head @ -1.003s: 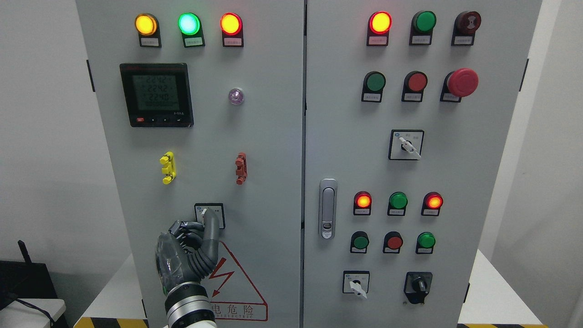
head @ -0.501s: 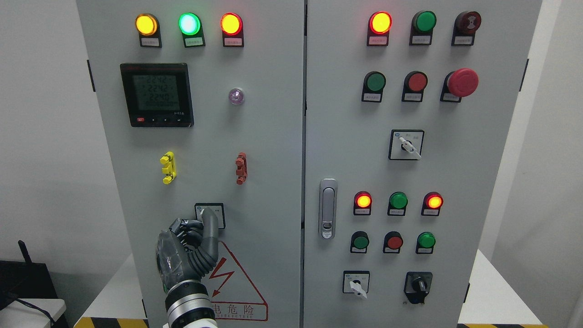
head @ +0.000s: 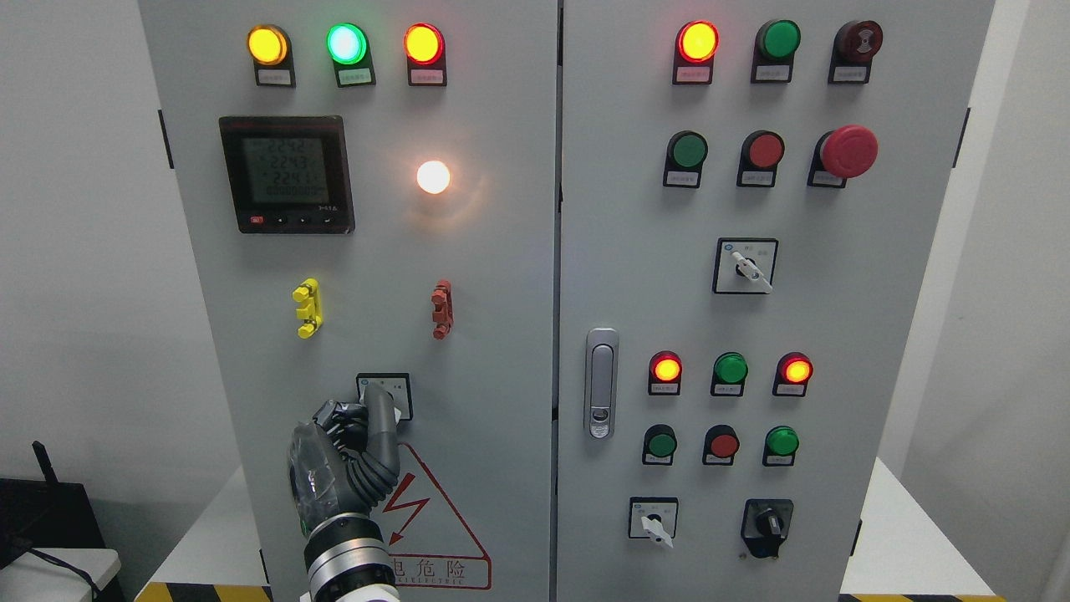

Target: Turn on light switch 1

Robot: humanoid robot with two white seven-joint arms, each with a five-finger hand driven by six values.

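Lit now where it was dark half a second ago, the round lamp (head: pixel 433 176) well above the left hand (head: pixel 351 456) glows warm white and throws a halo on the grey cabinet door (head: pixel 493 276); the hand itself has barely shifted, its long finger lying a touch lower across the selector. Light switch 1 (head: pixel 386 393), a small square-plated rotary selector, sits right at the fingertips (head: pixel 378 393) at the top of the hand, with the red lightning warning triangle (head: pixel 426 518) just below and to the hand's right. The left hand's fingers are curled in around the switch knob, one finger laid over its face and the others bunched against its left side, so it looks to be gripping the knob, though the finger covers the pointer and its exact position cannot be read. Judging by the glowing lamp, the turn has probably gone far enough. Doing this step well now means not forcing the knob past its detent: ease the twist, loosen the fingers straight off the knob, and draw back from the door without dragging the pointer round again. The right hand is out of view.
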